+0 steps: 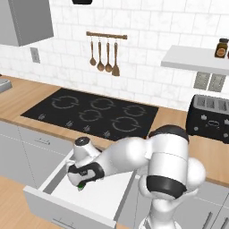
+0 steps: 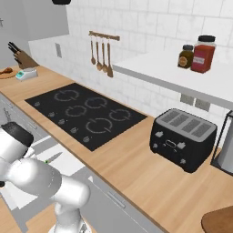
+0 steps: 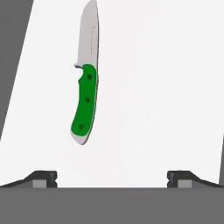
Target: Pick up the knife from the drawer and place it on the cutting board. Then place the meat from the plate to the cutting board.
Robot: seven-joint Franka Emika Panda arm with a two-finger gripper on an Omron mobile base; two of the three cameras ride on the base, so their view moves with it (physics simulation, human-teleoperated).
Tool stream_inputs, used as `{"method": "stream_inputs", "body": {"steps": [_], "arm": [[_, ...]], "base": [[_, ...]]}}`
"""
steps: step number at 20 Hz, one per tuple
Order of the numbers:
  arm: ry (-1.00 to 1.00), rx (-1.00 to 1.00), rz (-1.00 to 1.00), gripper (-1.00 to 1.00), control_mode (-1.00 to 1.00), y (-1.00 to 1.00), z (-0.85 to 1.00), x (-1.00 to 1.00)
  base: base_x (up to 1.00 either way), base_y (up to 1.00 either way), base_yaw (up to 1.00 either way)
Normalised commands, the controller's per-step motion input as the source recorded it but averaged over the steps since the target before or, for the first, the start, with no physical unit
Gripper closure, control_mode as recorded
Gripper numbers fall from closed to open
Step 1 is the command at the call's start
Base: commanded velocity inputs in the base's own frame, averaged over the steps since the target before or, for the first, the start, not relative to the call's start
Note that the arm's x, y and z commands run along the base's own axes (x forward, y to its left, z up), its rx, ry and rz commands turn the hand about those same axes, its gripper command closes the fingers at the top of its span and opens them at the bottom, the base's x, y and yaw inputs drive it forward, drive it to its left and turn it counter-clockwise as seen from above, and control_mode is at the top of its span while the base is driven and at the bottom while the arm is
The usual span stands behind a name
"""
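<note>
A long wooden bench (image 2: pixel 136 168) is running under a white tiled wall, carrying a black five-ring cooktop (image 1: pixel 91 112) and, well to the right of it, a black toaster (image 2: pixel 183 137). A rail of brown wooden spoons (image 1: pixel 103 54) is hanging on the tiles above the cooktop, and a white shelf (image 2: pixel 182 75) is bearing two jars (image 2: pixel 198 53). At the far left end of the bench in the right base view, a knife block (image 2: pixel 20 57) is standing near a small scale. A rounded brown shape is peeking in at the lower right corner of that view; what it is cannot be told.

Below the cooktop the drawer (image 1: pixel 47 199) is standing pulled out, its white floor bare except for the knife (image 3: pixel 85 83). The arm is bending down into it, and the pincer (image 3: pixel 112 177) is hanging over the drawer floor with its fingertips (image 3: pixel 41 178) spread wide, gripping nothing.

In the hand view the knife is lying flat on the white floor, apart from the fingertips and off to the left of the midline between them. Its long axis is running nearly straight away from the pincer, green handle toward the fingertips and silver blade tip pointing away. In the right base view it is showing as a small sliver (image 2: pixel 53 158) beside the arm.
</note>
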Motion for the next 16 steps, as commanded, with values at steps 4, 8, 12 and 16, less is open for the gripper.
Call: {"method": "stream_inputs", "body": {"steps": [4, 8, 12, 16], "arm": [[0.05, -0.04, -0.01, -1.00, -1.00, 0.23, -0.24, 0.20], [0.06, -0.04, -0.01, -1.00, -1.00, 0.14, -0.19, 0.19], [0.06, -0.03, -0.02, -1.00, -1.00, 0.16, -0.15, 0.19], [0.01, -0.04, -0.01, -1.00, -1.00, 0.19, -0.15, 0.12]], "base": [[0.00, 0.00, 0.00], [0.00, 0.00, 0.00], [0.00, 0.00, 0.00], [0.00, 0.00, 0.00]]}}
